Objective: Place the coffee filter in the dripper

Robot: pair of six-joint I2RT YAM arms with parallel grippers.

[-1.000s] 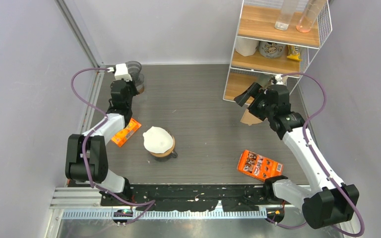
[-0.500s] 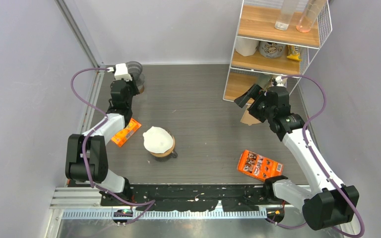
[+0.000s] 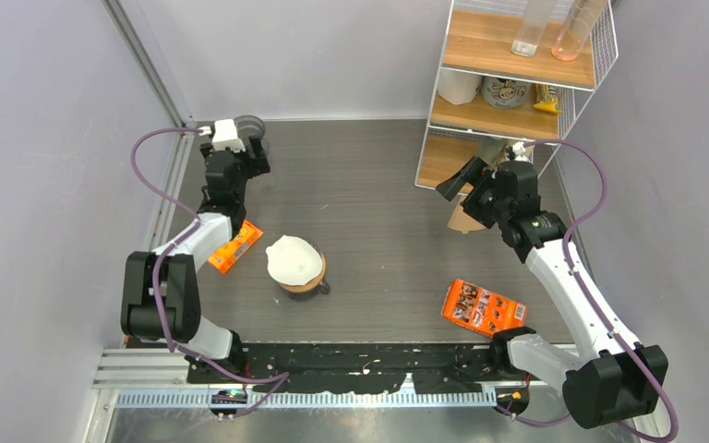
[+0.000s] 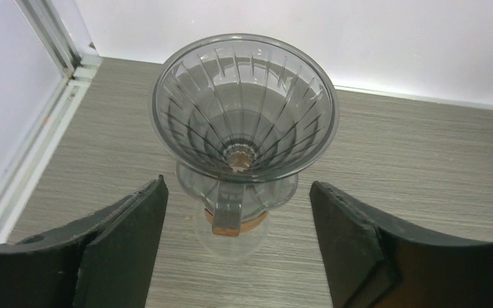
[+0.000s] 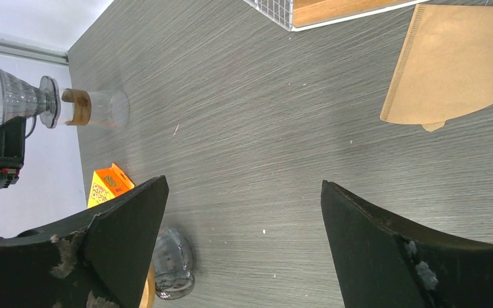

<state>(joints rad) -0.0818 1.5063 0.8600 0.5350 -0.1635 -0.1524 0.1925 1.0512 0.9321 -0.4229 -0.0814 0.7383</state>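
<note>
- Ahead and to the right of the right gripper [image 5: 244,192], the brown coffee filter [image 5: 452,64] lies flat on the table [image 5: 282,128], just beside the foot of the wire shelf [image 3: 489,41], clear of both fingers.
- Right gripper: jaws spread wide, holding nothing.
- Directly ahead of the left gripper [image 4: 237,192], the clear glass dripper [image 4: 244,109] stands upright, handle turned toward the gap between the fingers.
- Left gripper: jaws spread wide, apart from the dripper.
</note>
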